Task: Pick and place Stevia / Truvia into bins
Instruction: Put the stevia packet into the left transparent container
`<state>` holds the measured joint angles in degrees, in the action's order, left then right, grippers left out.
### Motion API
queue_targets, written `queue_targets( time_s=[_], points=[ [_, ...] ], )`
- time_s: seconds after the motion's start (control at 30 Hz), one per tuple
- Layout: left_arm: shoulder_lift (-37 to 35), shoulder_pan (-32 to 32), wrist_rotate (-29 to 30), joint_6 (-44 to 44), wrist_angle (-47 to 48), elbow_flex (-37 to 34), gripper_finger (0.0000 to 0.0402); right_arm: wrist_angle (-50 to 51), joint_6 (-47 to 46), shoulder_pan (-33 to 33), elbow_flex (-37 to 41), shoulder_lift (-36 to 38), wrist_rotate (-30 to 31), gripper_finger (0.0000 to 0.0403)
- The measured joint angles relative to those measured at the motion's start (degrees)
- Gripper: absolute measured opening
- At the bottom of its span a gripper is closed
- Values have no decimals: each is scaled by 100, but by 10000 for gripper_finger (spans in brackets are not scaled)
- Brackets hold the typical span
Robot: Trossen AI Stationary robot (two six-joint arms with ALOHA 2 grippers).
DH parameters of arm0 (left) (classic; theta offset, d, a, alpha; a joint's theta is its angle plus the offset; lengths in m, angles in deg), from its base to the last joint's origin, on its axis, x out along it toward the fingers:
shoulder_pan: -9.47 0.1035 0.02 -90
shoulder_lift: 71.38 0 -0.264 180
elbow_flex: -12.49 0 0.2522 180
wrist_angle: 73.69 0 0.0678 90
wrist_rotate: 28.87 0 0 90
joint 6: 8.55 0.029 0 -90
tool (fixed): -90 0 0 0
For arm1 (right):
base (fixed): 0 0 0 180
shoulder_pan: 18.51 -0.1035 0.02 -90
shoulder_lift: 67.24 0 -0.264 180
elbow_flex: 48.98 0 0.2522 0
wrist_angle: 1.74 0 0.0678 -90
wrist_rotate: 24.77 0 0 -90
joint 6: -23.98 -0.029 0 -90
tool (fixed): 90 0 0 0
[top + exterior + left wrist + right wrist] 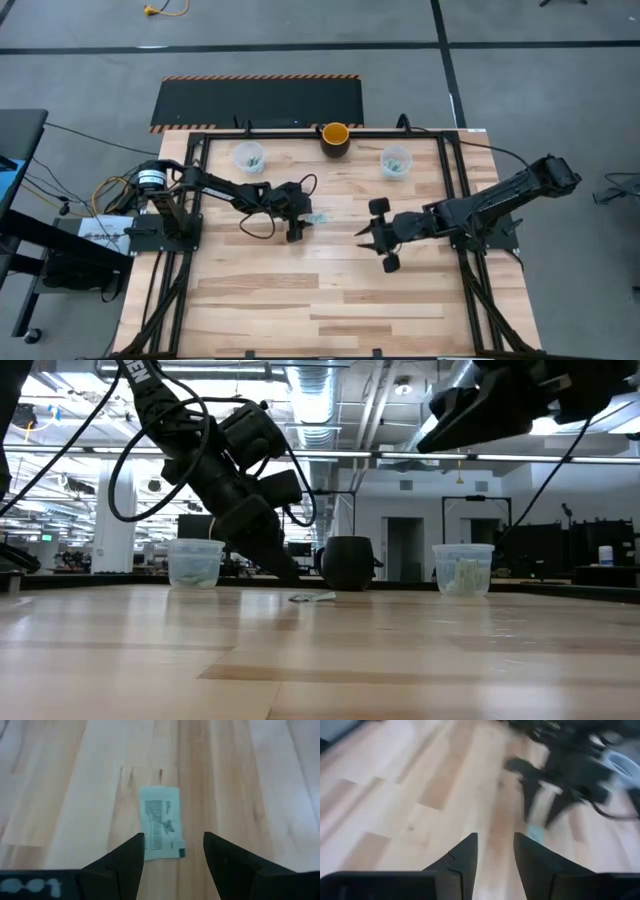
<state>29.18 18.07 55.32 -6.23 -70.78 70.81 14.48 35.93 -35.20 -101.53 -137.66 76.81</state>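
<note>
One sachet [161, 822] is lying flat on the table [330, 290], near the middle, apart from both bins. Left gripper [173, 851] is hovering low right at it, fingers [131, 857] part open and holding nothing, the sachet's near end sitting between the tips. In the low view the sachet [313, 597] is resting on the wood just beside the left gripper's [281, 568] tip.

Left bin [249, 157] and right bin [396, 162] are standing at the table's far edge, each already showing some sachets inside; dark cup [335, 137] is between them.

Right gripper [371, 233] is moving above the table on the right side, fingers [465, 854] apart, empty.

Step looks like the pick approach, grasp not yet made. Next move probably calls for dropping onto the wood, pinching the thin paper without sliding it away, then carrying it to a bin, likely the left one.
</note>
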Motion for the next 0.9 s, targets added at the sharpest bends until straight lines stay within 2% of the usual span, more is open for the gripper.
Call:
queue_targets(
  time_s=[0.4,0.9],
  points=[
    [4,19,208,-39,-10,0,193,-120,-288,434,0,-45,-96,121],
    [887,7,217,-54,-155,452,191,-59,-354,592,0,-48,-103,121]
  ],
)
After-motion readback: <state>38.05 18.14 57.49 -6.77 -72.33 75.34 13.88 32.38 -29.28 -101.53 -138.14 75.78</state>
